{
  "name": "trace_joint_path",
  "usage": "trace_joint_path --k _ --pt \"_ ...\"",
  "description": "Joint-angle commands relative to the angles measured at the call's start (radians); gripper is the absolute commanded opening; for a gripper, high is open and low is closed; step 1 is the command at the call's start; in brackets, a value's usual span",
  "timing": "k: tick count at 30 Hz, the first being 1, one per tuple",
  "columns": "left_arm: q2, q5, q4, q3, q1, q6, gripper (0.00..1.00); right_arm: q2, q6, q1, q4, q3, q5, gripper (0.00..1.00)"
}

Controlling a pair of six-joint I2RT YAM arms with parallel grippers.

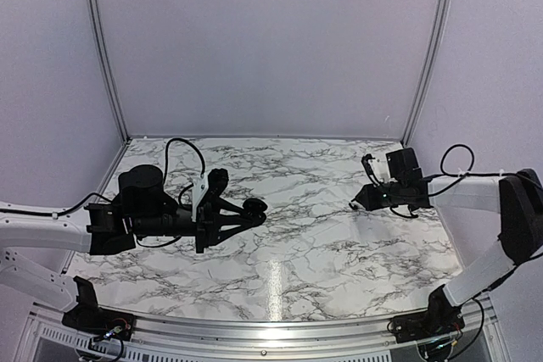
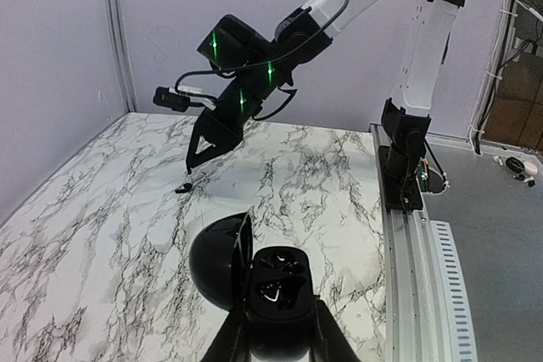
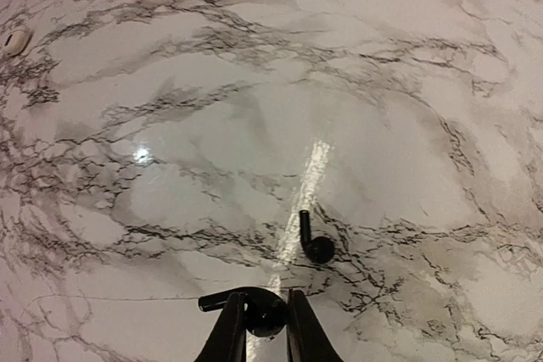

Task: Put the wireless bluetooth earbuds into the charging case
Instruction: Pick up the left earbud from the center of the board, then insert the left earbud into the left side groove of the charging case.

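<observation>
Gripper on your right pinches a black earbud tight, second earbud lies on the marble table just beside it, gripper on your left squeezes the open black charging case, well apart.

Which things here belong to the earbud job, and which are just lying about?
Of the job: open black charging case in the left gripper; one earbud pinched by the right gripper; second earbud loose on the marble table.
Just lying about: white disc on the table; small parts on the grey bench beside it.
</observation>
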Motion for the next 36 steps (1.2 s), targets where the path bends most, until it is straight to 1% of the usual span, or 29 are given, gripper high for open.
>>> trace_joint_path --k 1,5,9,11,14,17,23,27,36 --pt "-0.015 0.047 0.063 -0.015 0.011 -0.015 0.04 -0.157 -0.030 0.101 0.000 -0.023 -0.027 0.10" --pt "-0.015 0.078 0.065 -0.016 0.012 0.001 0.04 -0.320 -0.066 0.203 0.010 -0.022 -0.035 0.10" --pt "-0.026 0.112 0.067 -0.019 0.012 0.029 0.03 -0.451 -0.118 0.307 -0.001 0.019 -0.035 0.10" --pt "-0.031 0.131 0.067 -0.018 0.012 0.050 0.02 -0.499 -0.146 0.366 -0.013 0.050 -0.035 0.10" --pt "-0.037 0.146 0.066 -0.022 0.012 0.063 0.02 -0.542 -0.198 0.460 -0.045 0.099 -0.004 0.10" --pt "-0.040 0.178 0.067 -0.017 0.011 0.075 0.03 -0.578 -0.246 0.556 -0.042 0.123 0.033 0.10" --pt "-0.066 0.212 0.067 -0.032 0.009 0.146 0.03 -0.580 -0.344 0.735 -0.057 0.184 0.102 0.09" --pt "-0.063 0.224 0.065 -0.026 0.009 0.157 0.03 -0.559 -0.411 0.841 -0.055 0.212 0.157 0.09" --pt "-0.049 0.184 0.064 -0.011 0.007 0.173 0.02 -0.482 -0.544 1.035 -0.067 0.273 0.361 0.09"
